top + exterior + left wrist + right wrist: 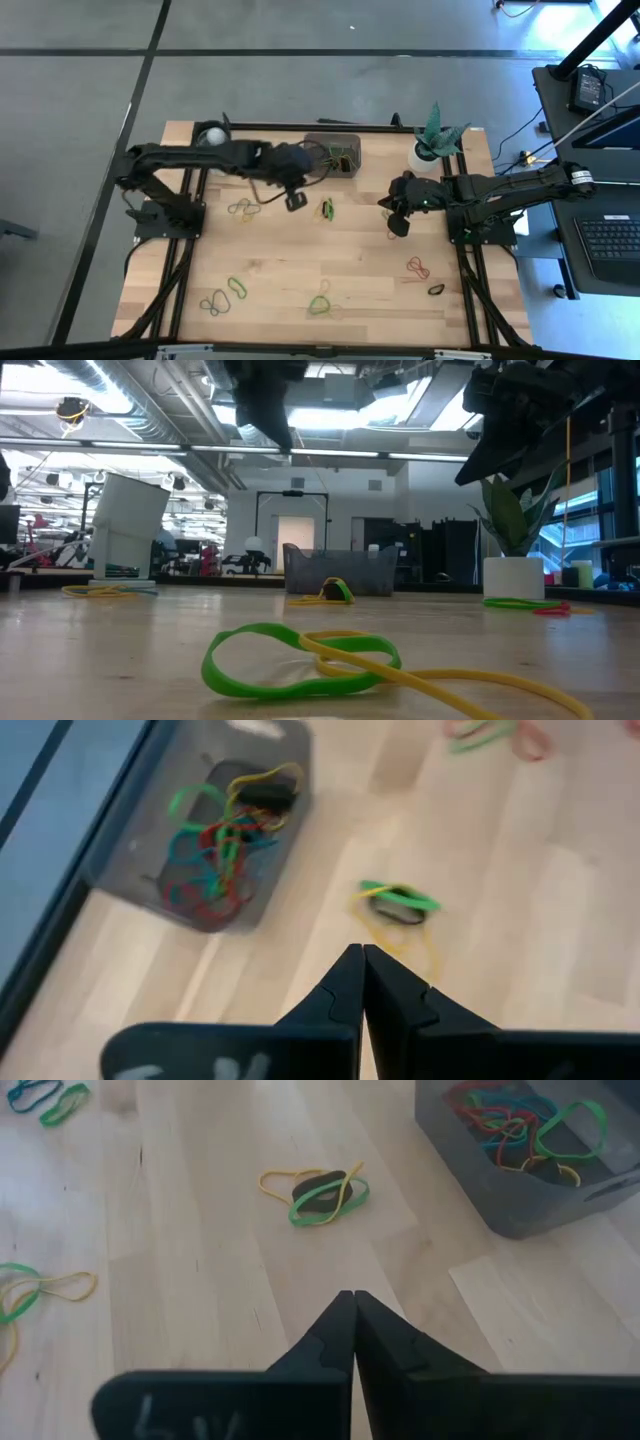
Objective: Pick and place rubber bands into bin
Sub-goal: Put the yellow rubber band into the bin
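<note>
Overhead, left gripper (296, 201) hangs pressed together and empty, just beside the bin (333, 153) at its 1 o'clock; a green-yellow band cluster (327, 209) lies at its 3 o'clock. Right gripper (397, 226), also closed, sits farther off. Left wrist view: cluster (398, 906) directly ahead of the fingertips (352, 965); left arm judged nearer.

Open lab or workshop hall: exposed ceiling ducts (150, 405), strip lighting, grey concrete floor (300, 25), wooden surface (320, 260) on black framing, laptop desk (600, 240) at 3 o'clock.
</note>
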